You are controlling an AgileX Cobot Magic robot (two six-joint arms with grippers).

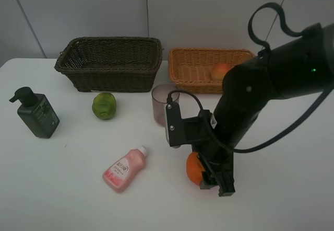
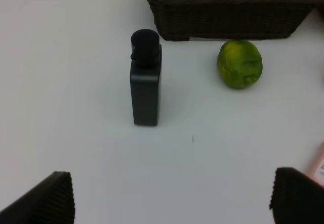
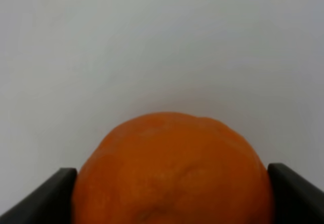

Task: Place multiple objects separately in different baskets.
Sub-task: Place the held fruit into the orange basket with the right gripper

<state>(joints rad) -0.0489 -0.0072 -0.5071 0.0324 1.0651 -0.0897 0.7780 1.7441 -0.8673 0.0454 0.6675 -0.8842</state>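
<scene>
- the right gripper (image 1: 206, 176) is clenched on the orange tangerine (image 1: 193, 168) at the near middle of the white table (image 1: 62, 194).
- in the right wrist view the tangerine (image 3: 172, 173) fills the gap between the two dark fingers (image 3: 48, 198), and both fingers touch its sides.
- from these angles it is hard to tell whether the fruit rests on the table or is held just above it.
- the left gripper (image 2: 172, 198) is released, its fingers spread wide with only bare tabletop between them, above the left part of the table.
- the dark green pump bottle (image 1: 36, 115) stands on the far left of the table, well apart from everything else; the left wrist view shows it (image 2: 146, 89) beyond the open fingers.
- the bumpy green citrus (image 1: 104, 105) sits on the table just in front of the dark brown basket (image 1: 109, 42), which shows nothing inside.
- the pink white-capped bottle (image 1: 124, 169) lies on its side, cap pointing toward the baskets, left of the tangerine.
- the translucent mauve cup (image 1: 163, 104) stands upright near the gap between the two baskets, behind the right arm's wrist.
- the red-yellow peach (image 1: 220, 71) lies inside the light orange-tan basket (image 1: 209, 50), near its middle.
- the two baskets stand side by side along the far edge of the table, dark one on the left.
</scene>
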